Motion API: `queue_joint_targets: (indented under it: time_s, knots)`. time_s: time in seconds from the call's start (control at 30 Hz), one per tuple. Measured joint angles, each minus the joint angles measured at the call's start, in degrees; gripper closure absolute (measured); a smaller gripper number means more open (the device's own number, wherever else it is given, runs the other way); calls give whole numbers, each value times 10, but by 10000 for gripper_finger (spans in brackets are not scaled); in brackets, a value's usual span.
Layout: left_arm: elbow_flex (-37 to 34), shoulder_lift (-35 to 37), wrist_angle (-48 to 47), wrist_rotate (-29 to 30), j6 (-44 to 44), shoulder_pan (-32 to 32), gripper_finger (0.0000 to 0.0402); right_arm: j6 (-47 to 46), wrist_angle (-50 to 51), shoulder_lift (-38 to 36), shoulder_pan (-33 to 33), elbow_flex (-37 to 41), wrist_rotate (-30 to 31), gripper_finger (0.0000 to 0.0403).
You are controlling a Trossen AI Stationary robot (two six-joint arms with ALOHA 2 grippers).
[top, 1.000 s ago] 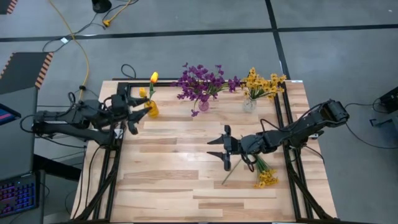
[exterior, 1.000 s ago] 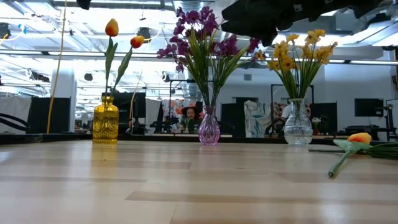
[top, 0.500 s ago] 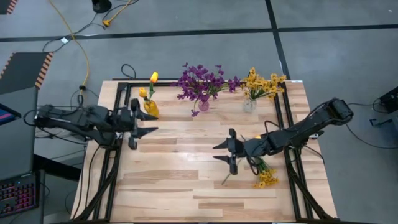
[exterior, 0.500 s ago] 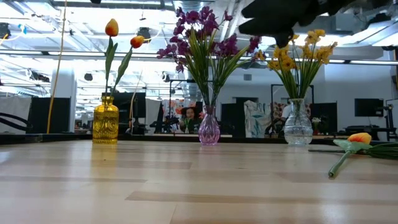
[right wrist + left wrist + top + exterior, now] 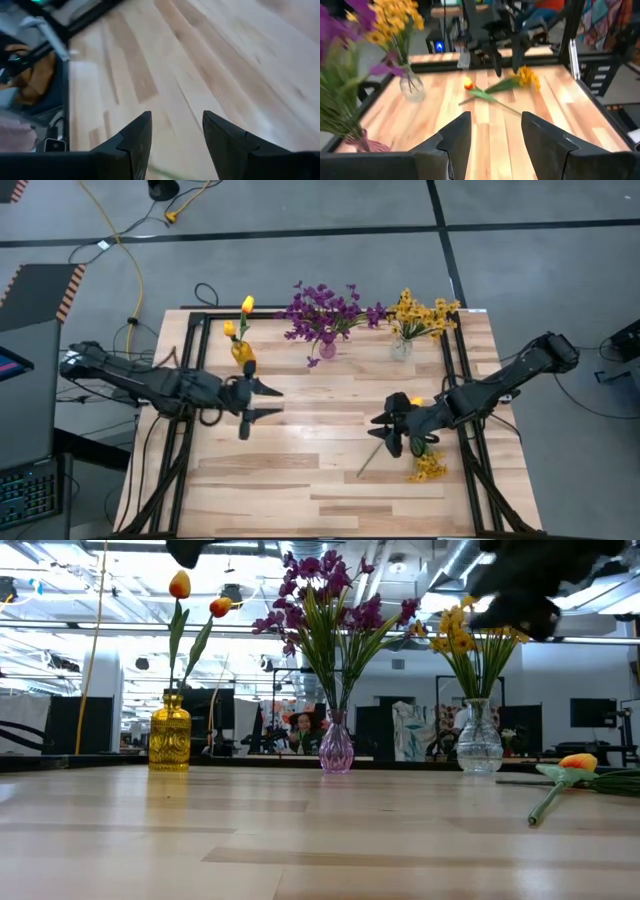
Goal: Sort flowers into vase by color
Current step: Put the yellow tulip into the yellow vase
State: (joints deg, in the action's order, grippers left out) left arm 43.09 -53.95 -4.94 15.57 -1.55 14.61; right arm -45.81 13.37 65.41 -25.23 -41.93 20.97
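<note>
Three vases stand along the far edge. A yellow vase [image 5: 243, 354] holds orange tulips, a purple vase [image 5: 327, 348] purple flowers, and a clear vase [image 5: 401, 348] yellow flowers. A loose orange tulip [image 5: 415, 400] and a loose yellow sprig [image 5: 429, 469] lie flat on the table at the right. My right gripper [image 5: 383, 430] hangs open above the table just left of them, with bare wood [image 5: 175, 75] and a bit of green stem showing between its fingers. My left gripper [image 5: 268, 402] is open in the air near the yellow vase, pointing at the loose flowers [image 5: 470, 86].
A black frame rail [image 5: 452, 370] runs along the right side of the table, close to the loose flowers, and another [image 5: 190, 380] along the left. The wooden middle and near part [image 5: 300, 480] hold no objects.
My left gripper has travelled from beside the yellow vase toward the table's middle and near side, sinking a little. My right gripper has drawn back toward the right edge, closer to the loose flowers, and rolled about its own axis. Both stay open, and no flower has moved.
</note>
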Motion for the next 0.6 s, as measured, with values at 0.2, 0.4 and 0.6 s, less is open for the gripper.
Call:
queue_joint_targets:
  time_s: [0.2,0.4,0.6]
  knots:
    - [0,-73,39,1,-7,0,239,-172,137,-2,2,0,0,200]
    - [0,-135,76,0,-5,0,239,-354,295,1,2,0,1,200]
    - [0,-177,99,0,-5,0,239,-447,366,30,2,0,1,200]
